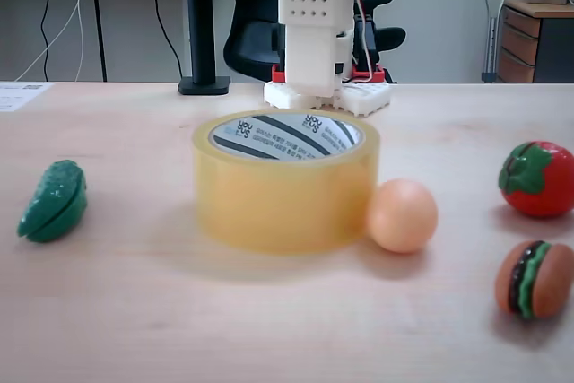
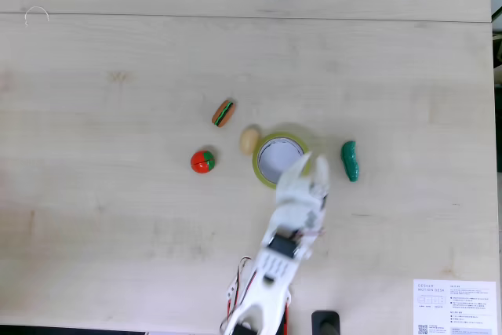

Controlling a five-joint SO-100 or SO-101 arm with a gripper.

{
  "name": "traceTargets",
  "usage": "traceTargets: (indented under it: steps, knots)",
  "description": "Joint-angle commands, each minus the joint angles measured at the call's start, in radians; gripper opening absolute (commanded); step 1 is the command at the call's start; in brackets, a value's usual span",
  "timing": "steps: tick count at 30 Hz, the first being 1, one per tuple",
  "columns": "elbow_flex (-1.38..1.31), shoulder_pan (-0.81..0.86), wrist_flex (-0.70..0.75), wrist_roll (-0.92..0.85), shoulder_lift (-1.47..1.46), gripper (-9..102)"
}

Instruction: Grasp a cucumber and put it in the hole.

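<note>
From my remote station, I see the cucumber lying untouched on the pale wooden surface, well left of the tape roll in the low fixed view; in the fixed view from above it lies just right of the roll, clear of it. The hole faces up, and I can see the white core with its black stripes inside it. A peach-coloured ball rests against the roll's side. A toy tomato and a toy burger sit further off on that same side, apart from each other. From above, my arm reaches from the near edge of the surface, and its white hand hangs over the roll's rim on the cucumber's side, fingers spread apart and holding nothing. A printed sheet lies at the corner of the surface.
</note>
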Motion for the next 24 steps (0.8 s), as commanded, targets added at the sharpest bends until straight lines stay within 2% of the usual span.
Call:
traceTargets:
  steps: [1,9,14,18,24]
  knots:
    - [-0.348,0.041,-0.003,-0.005,-0.233,5]
    - [-0.485,0.115,0.018,-0.011,-0.469,7]
    - [-0.58,0.164,0.256,-0.081,-0.612,9]
    - [-0.707,0.192,0.453,-0.221,-0.755,3]
    - [-0.788,0.192,0.545,-0.227,-0.876,1]
